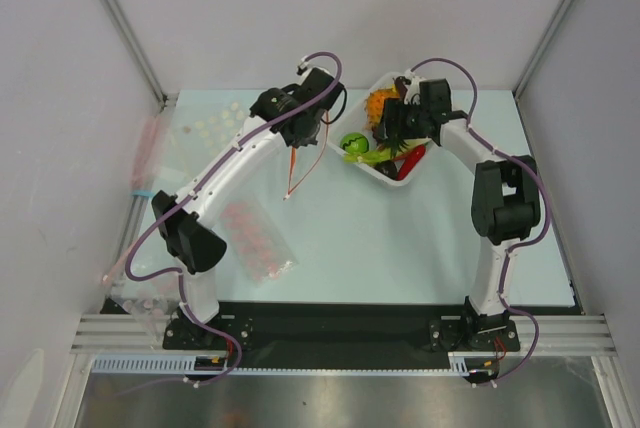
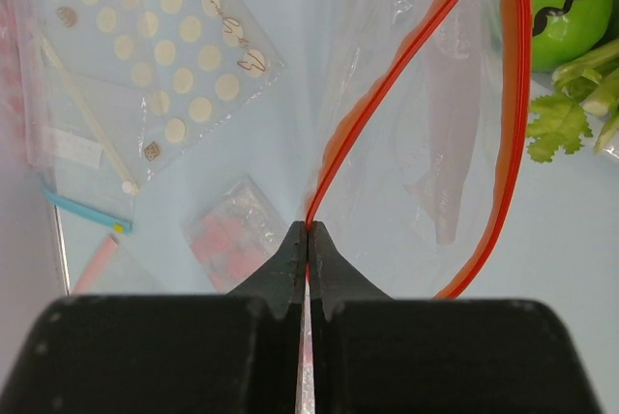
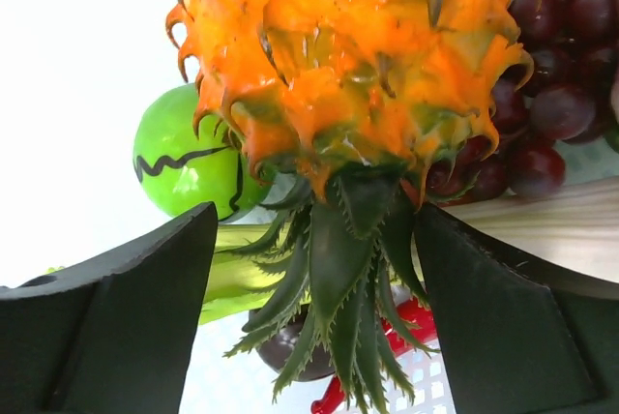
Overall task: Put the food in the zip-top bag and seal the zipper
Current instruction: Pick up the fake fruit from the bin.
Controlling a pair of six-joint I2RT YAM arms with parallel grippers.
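Left gripper (image 2: 308,230) pinches zip-top bag's (image 2: 435,143) zipper (image 2: 520,46); right gripper (image 3: 314,221) spread around pineapple (image 3: 358,46) in basket (image 3: 423,378)

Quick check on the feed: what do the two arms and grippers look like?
The left arm and right arm have white links, black joints and purple cables looped alongside. The left gripper and right gripper have matte black, wedge-shaped fingers tapering to tips.

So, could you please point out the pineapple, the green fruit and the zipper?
pineapple (image 3: 358,56): right wrist view, orange body.
green fruit (image 3: 189,158): right wrist view, rounded side.
zipper (image 2: 515,95): left wrist view, right-hand stretch.
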